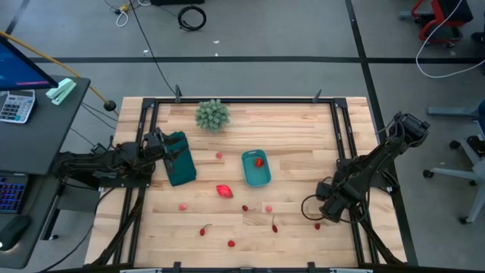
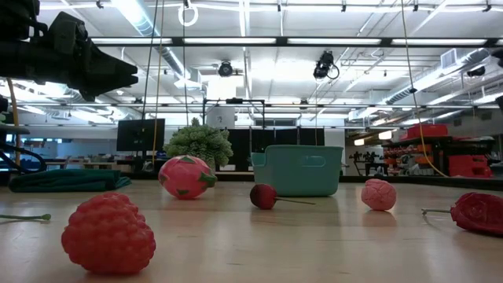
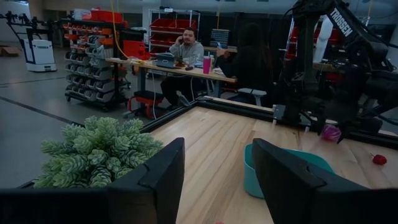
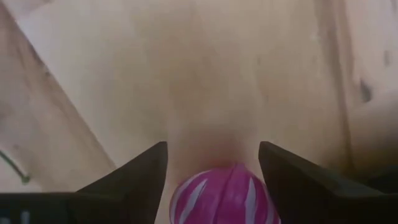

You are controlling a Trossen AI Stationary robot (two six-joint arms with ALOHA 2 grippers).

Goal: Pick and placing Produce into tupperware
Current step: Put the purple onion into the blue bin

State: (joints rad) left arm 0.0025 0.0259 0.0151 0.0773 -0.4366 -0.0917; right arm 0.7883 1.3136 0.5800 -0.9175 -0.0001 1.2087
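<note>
Table point(image 1: 295, 129): light wood, black frame, seen from above.

Tub point(image 1: 256, 168): teal, rounded corners, just right of table centre; one red piece point(image 1: 259, 161) lies inside, toward its 12 o'clock end. In the low view the tub point(image 2: 298, 170) stands upright behind the scattered produce.

Produce, loose on the wood:
- large pink-red dragon fruit, at 8 o'clock from the tub, near it.
- small pink piece point(image 1: 219, 155), at 9 o'clock from the tub.
- pink piece point(image 1: 183, 205), well off at 8 o'clock.
- small red pieces point(image 1: 231, 243) strewn along the near edge, from 5 to 7 o'clock of the tub.
- raspberry point(image 2: 108, 234), closest to the low camera; cherry with stem point(image 2: 263, 196) just in front of the tub.

Purple ball point(image 4: 222, 194): magenta with pale stripes, sits between the right gripper's fingers point(image 4: 132, 173); whether they press on it, I cannot tell.

Right gripper point(image 1: 324, 211): low over the table's right edge, at 4 o'clock from the tub, well apart from it.

Left gripper point(image 1: 171, 154): at the table's left side, over the dark green flat piece point(image 1: 180, 161); fingers point(image 3: 159, 176) part open, holding nothing.

Green plant ball point(image 1: 212, 115): at 11 o'clock from the tub, near the far edge.

Room: two people seated at a desk point(image 3: 177, 67) beyond the table.
</note>
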